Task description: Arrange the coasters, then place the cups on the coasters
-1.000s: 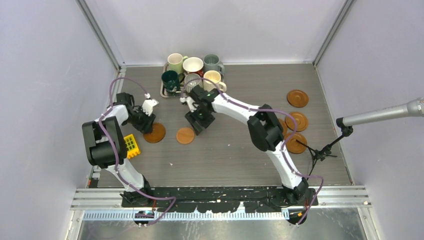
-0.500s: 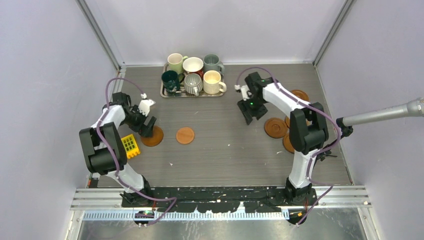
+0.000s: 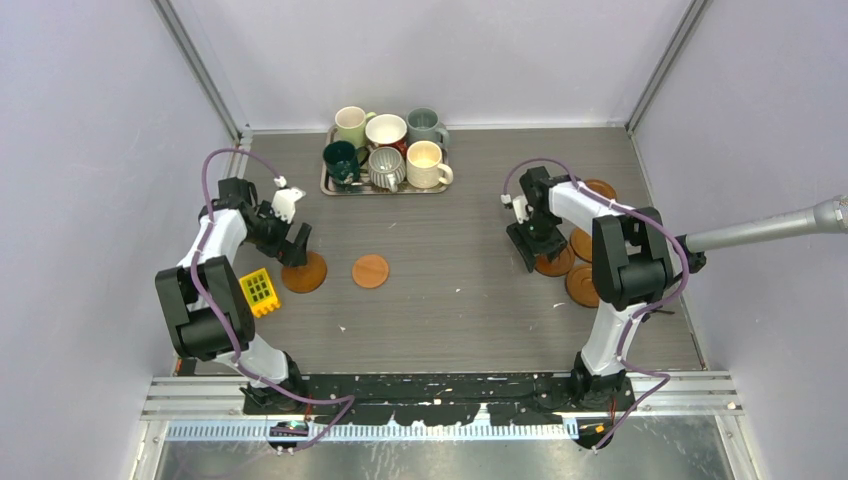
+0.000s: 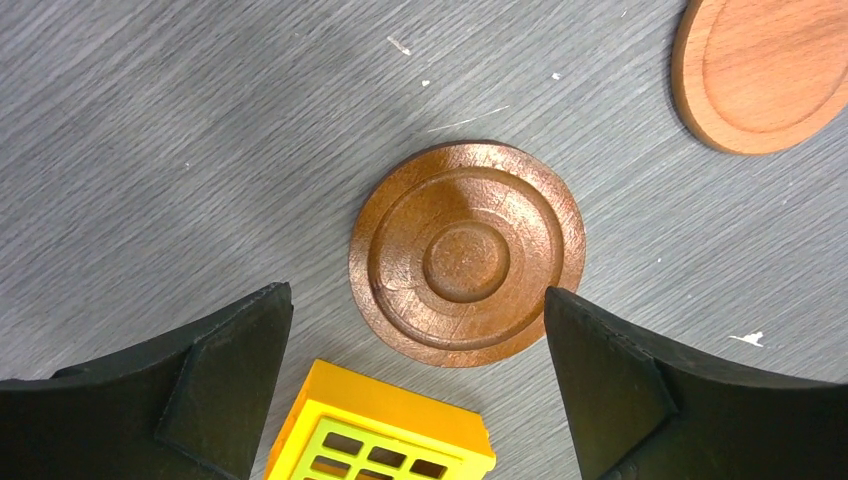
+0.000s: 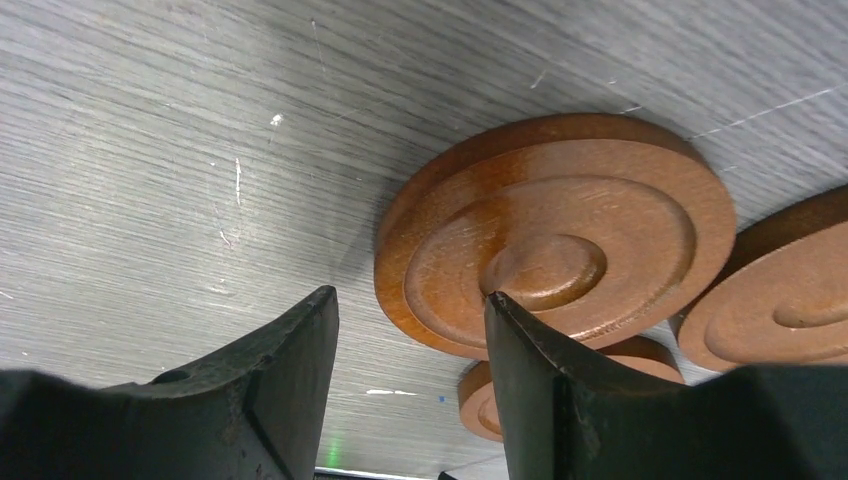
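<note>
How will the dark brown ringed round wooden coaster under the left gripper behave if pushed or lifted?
Probably stiff: the dark brown ringed wooden coaster looks like solid turned wood. Lying flat on the grey table, it would likely slide rather than roll or tip. Its thin low edge may give the open left gripper little to pinch.

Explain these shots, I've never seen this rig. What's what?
Two robot arms are bolted at the near edge of a table. The wide picture looks down from above and behind them. The two close-ups come from a camera on each wrist, so the black wedges are that arm's own fingers. On the table are a metal tray with six mugs, a yellow grid block and a plain coaster. The left gripper is open above a ringed coaster. The right gripper is open over side-by-side coasters at the right. Neither seems to hold anything.
</note>
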`<move>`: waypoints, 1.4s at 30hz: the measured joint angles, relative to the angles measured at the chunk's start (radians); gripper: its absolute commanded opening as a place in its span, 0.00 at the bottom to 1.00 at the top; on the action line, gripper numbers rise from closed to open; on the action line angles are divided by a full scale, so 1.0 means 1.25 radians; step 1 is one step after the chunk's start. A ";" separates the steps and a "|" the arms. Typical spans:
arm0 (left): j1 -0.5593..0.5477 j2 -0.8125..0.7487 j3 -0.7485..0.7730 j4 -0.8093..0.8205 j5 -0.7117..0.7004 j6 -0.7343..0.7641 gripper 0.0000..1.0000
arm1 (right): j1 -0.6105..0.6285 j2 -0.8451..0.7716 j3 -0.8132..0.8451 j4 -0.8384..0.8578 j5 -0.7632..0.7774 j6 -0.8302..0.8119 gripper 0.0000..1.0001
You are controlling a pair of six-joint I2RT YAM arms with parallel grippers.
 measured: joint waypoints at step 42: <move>0.000 -0.072 -0.032 0.035 0.111 -0.263 1.00 | 0.494 0.229 0.326 0.079 -0.150 0.113 0.52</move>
